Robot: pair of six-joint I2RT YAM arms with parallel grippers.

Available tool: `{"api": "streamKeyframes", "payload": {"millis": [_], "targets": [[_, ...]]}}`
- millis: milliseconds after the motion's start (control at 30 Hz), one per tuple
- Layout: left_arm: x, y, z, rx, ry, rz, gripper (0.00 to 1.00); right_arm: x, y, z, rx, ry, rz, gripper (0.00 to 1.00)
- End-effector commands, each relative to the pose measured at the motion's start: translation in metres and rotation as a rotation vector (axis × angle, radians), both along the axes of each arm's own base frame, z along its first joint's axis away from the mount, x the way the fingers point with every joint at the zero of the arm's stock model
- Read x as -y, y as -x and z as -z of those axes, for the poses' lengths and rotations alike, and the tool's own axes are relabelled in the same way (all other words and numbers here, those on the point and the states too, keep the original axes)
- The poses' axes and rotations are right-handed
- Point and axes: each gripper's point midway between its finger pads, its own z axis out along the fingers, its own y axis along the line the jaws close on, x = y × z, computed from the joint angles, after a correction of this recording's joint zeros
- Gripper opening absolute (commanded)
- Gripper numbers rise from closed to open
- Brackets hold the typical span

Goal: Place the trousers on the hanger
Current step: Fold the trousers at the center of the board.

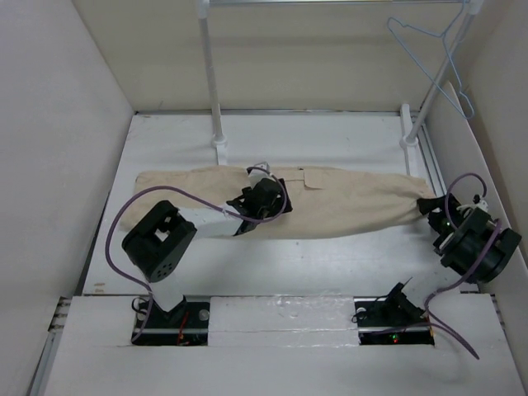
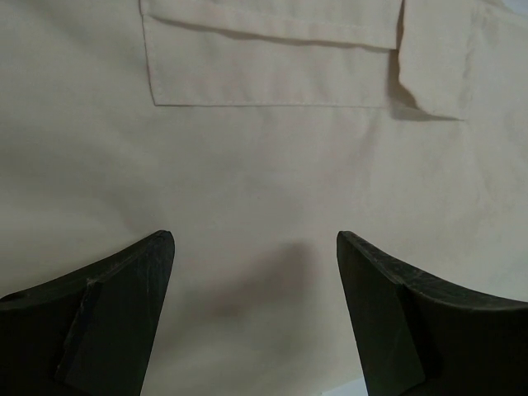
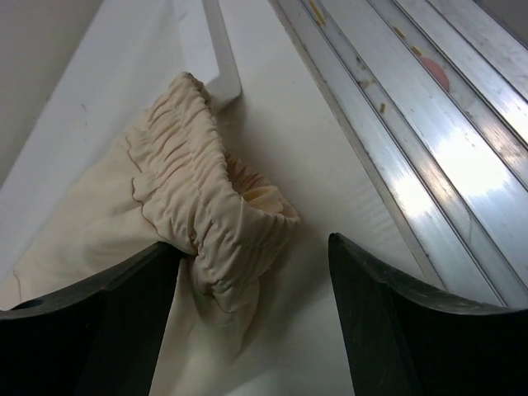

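Beige trousers (image 1: 346, 202) laid flat and lengthwise across the white counter (image 1: 330, 256), gathered elastic waistband (image 3: 206, 190) at the right end. Left pincer (image 2: 256, 247) released, jaws wide apart, low over the cloth mid-length, just short of a pocket flap (image 2: 272, 25). Right pincer (image 3: 252, 247) likewise released, one finger (image 3: 124, 305) touching the waistband, nothing clamped. Pale blue wire hanger (image 1: 428, 32) up at the far right by the white rack (image 1: 210, 82), well apart from the trousers.
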Motion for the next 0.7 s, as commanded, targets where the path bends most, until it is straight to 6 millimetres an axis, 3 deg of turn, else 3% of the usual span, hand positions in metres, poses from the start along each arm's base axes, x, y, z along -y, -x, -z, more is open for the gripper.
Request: {"api": "streamKeyframes", "payload": {"millis": [0, 67, 133, 167, 233, 267, 400, 500, 533, 600, 633, 667], "targets": [[-0.003, 0.000, -0.003, 0.030, 0.032, -0.017, 0.76, -0.009, -0.020, -0.013, 0.118, -0.023, -0.023, 0.78], [-0.014, 0.000, 0.005, 0.021, 0.007, -0.035, 0.76, -0.014, -0.033, -0.018, 0.166, -0.042, -0.053, 0.68], [-0.024, -0.001, 0.015, -0.003, 0.004, -0.052, 0.76, -0.023, -0.041, -0.022, 0.207, -0.060, -0.064, 0.41], [-0.024, 0.002, 0.023, -0.021, 0.000, -0.048, 0.76, -0.022, -0.043, -0.035, 0.269, -0.055, -0.054, 0.29], [-0.031, 0.001, 0.032, -0.036, -0.012, -0.062, 0.76, -0.026, -0.045, -0.047, 0.322, -0.042, -0.055, 0.08], [-0.032, 0.003, 0.039, -0.050, -0.024, -0.060, 0.76, -0.026, -0.043, -0.049, 0.328, -0.051, -0.041, 0.03], [-0.024, 0.015, 0.046, -0.062, -0.037, -0.031, 0.76, -0.019, -0.029, -0.086, 0.363, 0.033, 0.001, 0.00], [-0.008, 0.027, 0.043, -0.059, -0.036, 0.006, 0.76, -0.013, -0.018, -0.126, 0.315, 0.180, 0.032, 0.00], [-0.004, 0.031, 0.044, -0.068, -0.029, 0.019, 0.76, -0.017, -0.007, -0.155, 0.305, 0.230, 0.047, 0.00], [0.008, 0.041, 0.045, -0.080, 0.001, 0.045, 0.76, -0.005, 0.008, -0.191, 0.293, 0.405, 0.118, 0.00], [0.019, 0.050, 0.046, -0.087, 0.012, 0.069, 0.75, -0.007, 0.023, -0.242, 0.330, 0.535, 0.150, 0.00], [0.023, 0.056, 0.046, -0.088, 0.010, 0.086, 0.75, -0.007, 0.023, -0.242, 0.330, 0.536, 0.151, 0.00]]}}
